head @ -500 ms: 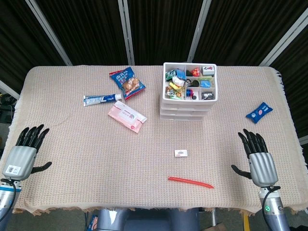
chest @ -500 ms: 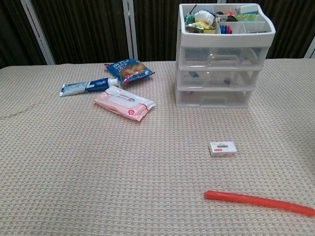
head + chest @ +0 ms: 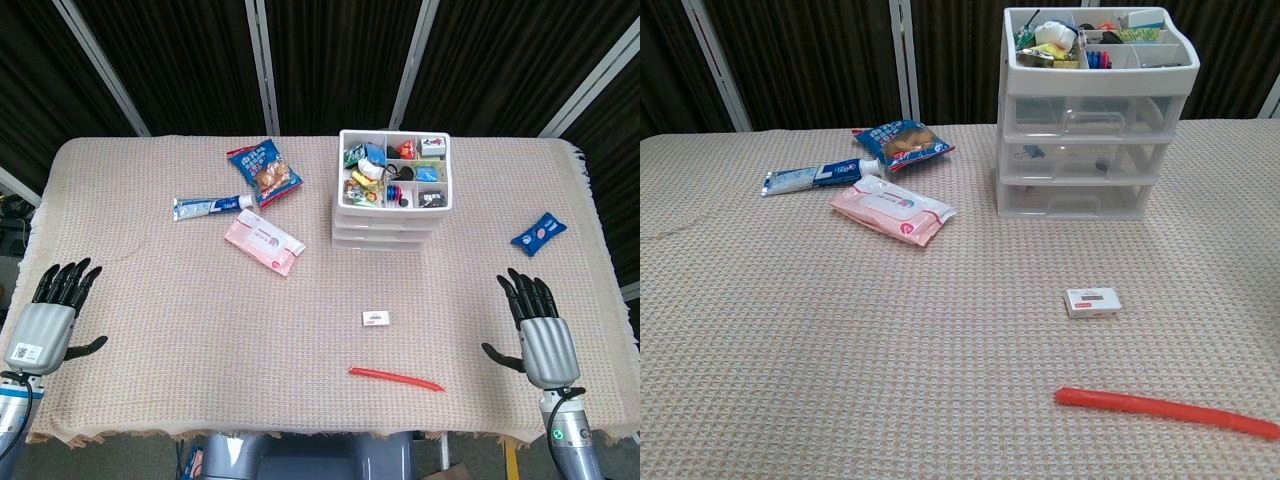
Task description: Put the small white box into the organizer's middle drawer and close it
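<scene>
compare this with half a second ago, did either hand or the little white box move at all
The right hand stayed still, open and empty. The left hand, small white box, clear plastic drawer organizer and red stick stayed put; nothing was grasped.

The small white box point(image 3: 377, 318) point(image 3: 1093, 301) is a flat, rectangular packet with a red and dark label on its top face; it lies flat on the woven cloth, long side running left to right, well apart from the organizer point(image 3: 393, 190) point(image 3: 1095, 115) and at about 6 o'clock from it. The organizer is a white plastic unit of three stacked clear-fronted drawers under a divided top tray crammed with small items, standing upright toward 12 o'clock on the table. Its middle drawer point(image 3: 1084, 157) is pushed in flush with the other two, a few small things showing dimly through its front.
</scene>
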Controlling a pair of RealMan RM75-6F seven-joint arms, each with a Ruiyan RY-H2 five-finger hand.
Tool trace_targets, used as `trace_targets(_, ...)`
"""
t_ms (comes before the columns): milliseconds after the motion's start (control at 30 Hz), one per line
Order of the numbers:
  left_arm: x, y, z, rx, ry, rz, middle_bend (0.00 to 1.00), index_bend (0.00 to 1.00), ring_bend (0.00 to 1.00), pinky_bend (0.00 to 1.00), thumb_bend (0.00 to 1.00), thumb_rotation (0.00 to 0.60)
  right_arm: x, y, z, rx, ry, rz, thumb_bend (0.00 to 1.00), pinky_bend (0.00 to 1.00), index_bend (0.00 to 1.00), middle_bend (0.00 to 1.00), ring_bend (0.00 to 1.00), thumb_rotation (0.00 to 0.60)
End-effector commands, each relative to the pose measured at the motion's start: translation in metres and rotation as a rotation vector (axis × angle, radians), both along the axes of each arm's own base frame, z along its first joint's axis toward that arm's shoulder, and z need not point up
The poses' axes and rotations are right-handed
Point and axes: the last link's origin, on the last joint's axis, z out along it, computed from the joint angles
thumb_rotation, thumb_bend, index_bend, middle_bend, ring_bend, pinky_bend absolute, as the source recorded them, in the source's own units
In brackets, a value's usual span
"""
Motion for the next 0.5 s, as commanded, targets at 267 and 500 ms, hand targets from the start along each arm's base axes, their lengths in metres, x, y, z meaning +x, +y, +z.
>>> trace_targets(267,0.000,-0.001,0.002,0.006,-0.015,0.003,0.00,0.00,0.00,0.00,0.00,0.600,0.005,0.000,0.001,-0.012,-0.025,0.003,0.06,0.20,0.11,0.14,0.12,0.600)
trace_targets(500,0.002,-0.003,0.003,0.011,-0.019,-0.013,0.00,0.00,0.00,0.00,0.00,0.600,0.019,-0.009,0.006,-0.027,-0.196,-0.019,0.10,0.60,0.17,0.59,0.62,0.600)
